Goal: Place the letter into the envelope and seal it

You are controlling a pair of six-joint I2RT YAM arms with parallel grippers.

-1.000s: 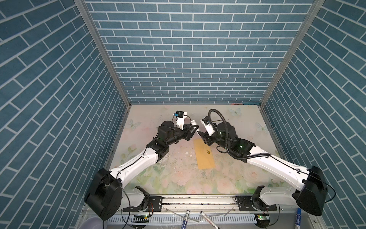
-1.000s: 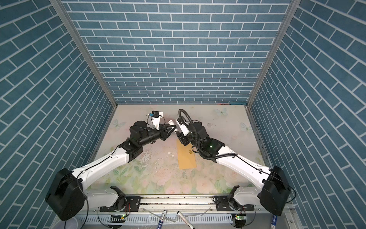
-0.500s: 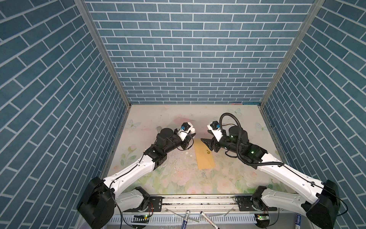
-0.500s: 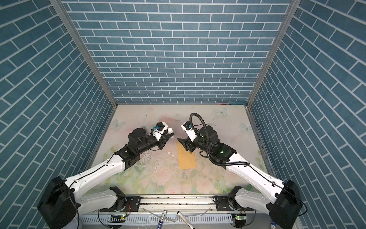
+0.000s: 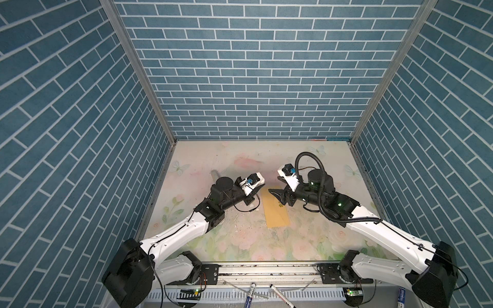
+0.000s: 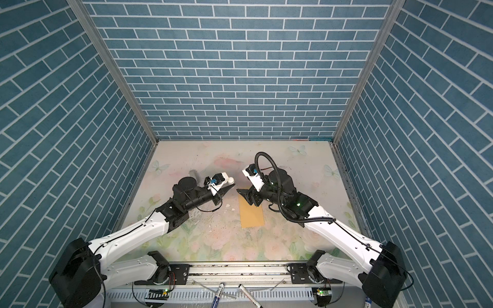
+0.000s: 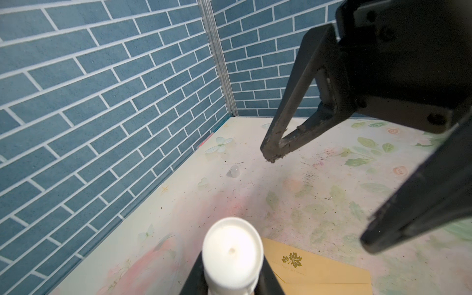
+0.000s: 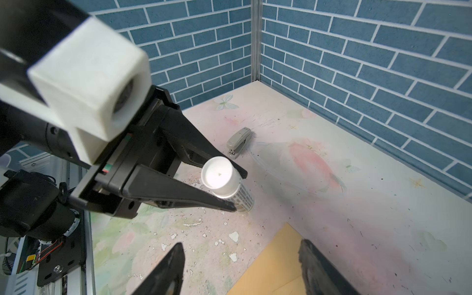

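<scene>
Both arms have drawn back slightly, still close together near the envelope's far end, and the right gripper (image 5: 276, 196) has spread its black tapered jaws wider. It hangs released, holding nothing, over the far end of the smooth mustard-yellow kraft envelope (image 5: 276, 216). The envelope lies flat on the scuffed, flaking floral table (image 5: 240, 240) and bears a small gold maple-leaf sticker (image 7: 292, 259). The left gripper (image 8: 238, 192) is clamped on a white-capped cylindrical glue stick (image 8: 219, 178) with a printed label. A grey stapler (image 8: 238, 141) lies on the table beyond.
</scene>
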